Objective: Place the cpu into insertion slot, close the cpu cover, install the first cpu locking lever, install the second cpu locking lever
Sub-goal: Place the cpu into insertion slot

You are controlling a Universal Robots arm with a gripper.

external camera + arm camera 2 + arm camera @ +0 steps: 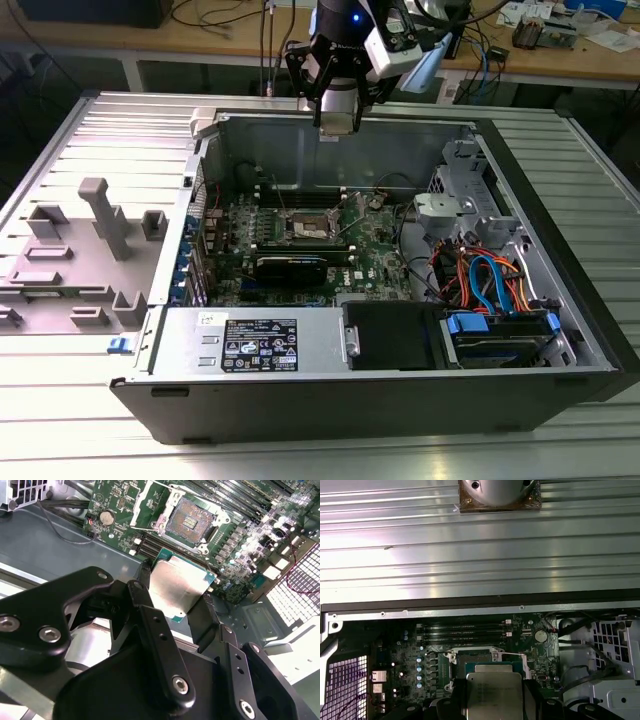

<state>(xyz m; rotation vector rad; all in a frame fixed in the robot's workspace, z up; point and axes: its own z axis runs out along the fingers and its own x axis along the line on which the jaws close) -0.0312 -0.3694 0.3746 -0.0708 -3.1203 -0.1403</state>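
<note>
Two fingers (144, 574) on it, do you see? The gripper (176, 591) has them pressed against opposite edges of the cpu (172, 600), no wider apart than the chip itself.

Yes, it has hold of it, silver top showing. Where does it sit over the case (400, 410)?

High up. In the exterior view the gripper (338, 108) hangs above the case's back wall, clear of the green board (378, 262) and touching nothing below.

And the slot (192, 522)?

Open, down on the board and well apart from the chip. Its dark grid of contacts is bare inside a silvery rim. In the first wrist view the cpu (492, 695) shows just in front of the slot (472, 656).

What else is around it?

Several long black memory slots (465, 628) run beside the socket, and a coin cell (106, 516) sits near one corner. Blue and orange cables (485, 280) bunch toward the exterior view's right.

Outside the case?

One grey fixture (95, 235) stands on the ribbed table (60, 440), on the exterior view's left, just beside the case wall.
</note>
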